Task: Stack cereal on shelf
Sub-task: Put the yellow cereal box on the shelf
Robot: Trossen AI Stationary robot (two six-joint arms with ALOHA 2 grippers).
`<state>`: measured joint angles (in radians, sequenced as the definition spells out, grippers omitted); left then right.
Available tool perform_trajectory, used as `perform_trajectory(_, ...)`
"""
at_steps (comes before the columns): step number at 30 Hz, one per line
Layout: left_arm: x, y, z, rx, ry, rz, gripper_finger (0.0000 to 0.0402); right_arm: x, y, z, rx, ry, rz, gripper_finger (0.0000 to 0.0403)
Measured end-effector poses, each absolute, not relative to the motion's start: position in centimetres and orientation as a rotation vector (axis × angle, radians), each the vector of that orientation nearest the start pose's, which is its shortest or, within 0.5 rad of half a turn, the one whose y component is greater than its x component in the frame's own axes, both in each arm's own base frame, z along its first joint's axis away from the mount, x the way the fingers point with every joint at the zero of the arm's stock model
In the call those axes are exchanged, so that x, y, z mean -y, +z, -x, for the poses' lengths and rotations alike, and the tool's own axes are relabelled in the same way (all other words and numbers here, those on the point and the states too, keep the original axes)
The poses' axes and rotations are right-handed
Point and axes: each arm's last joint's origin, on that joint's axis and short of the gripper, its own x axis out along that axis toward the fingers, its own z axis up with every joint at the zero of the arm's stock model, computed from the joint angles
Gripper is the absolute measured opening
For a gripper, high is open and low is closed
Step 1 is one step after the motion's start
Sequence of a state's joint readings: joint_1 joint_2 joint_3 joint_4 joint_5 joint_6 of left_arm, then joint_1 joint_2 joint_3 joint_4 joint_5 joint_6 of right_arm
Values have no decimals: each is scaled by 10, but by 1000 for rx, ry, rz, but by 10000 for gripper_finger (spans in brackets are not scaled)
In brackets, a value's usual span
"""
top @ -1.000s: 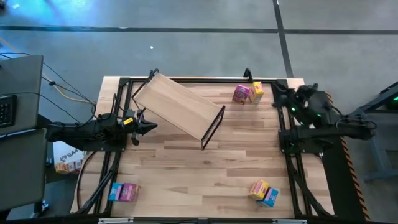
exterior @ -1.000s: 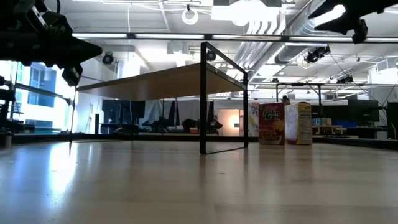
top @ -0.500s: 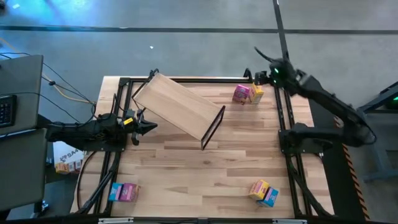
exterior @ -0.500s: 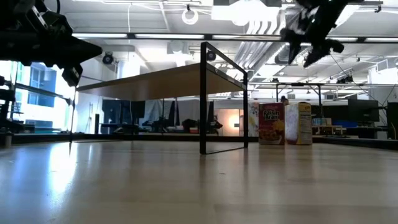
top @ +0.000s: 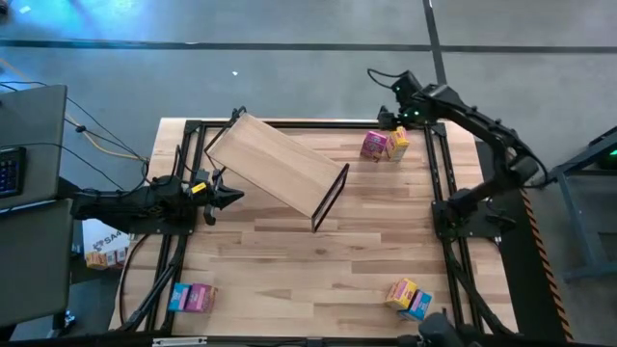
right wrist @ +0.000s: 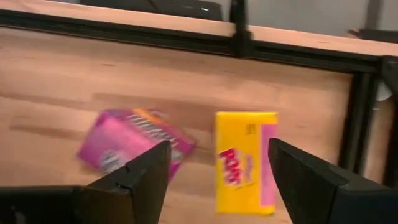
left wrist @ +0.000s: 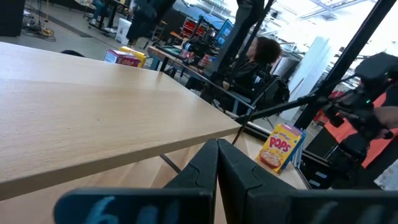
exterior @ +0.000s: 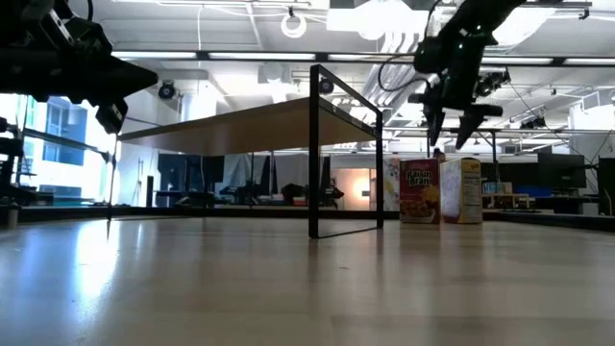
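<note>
The shelf (top: 278,164), a light plywood board on a black wire frame, stands on its wire legs (exterior: 314,231) aslant at the table's far left. My left gripper (top: 234,196) is shut and empty, just off the shelf's near long edge (left wrist: 124,149). My right gripper (top: 388,116) is open, pointing down above a magenta box (right wrist: 134,144) and a yellow box (right wrist: 244,160) that stand side by side at the far right (exterior: 420,190). A yellow box (top: 401,291) and a blue box (top: 417,306) lie near right. A blue box (top: 179,297) and a pink box (top: 201,299) lie near left.
A black metal frame (top: 439,173) runs along the table's edges, with its far rail (right wrist: 186,37) just behind the far boxes. Bare striped tabletop (top: 289,270) lies between the shelf and the near boxes. A person (left wrist: 258,59) shows in the room beyond.
My right arm has swung from over the table's right edge toward the far edge and left, and has come down. Its gripper now points down above the magenta and yellow boxes at the far right. The boxes and the shelf have stayed put.
</note>
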<state>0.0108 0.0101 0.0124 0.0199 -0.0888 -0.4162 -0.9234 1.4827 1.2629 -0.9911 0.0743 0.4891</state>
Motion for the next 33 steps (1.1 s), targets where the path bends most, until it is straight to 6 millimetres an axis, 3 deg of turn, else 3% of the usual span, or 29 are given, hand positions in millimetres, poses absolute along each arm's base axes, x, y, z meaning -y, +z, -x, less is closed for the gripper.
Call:
perform_trajectory(5, -4, 169, -97, 42, 94, 416, 0, 233, 270, -170, -1009, -1232, -851, 252)
perform_trajectory(15, -4, 169, -97, 42, 93, 417, 0, 233, 266, -172, -1035, -1189, -887, 252)
perform_trajectory(33, -4, 169, -97, 43, 94, 417, 0, 252, 220, -180, -1243, -1124, -929, 246)
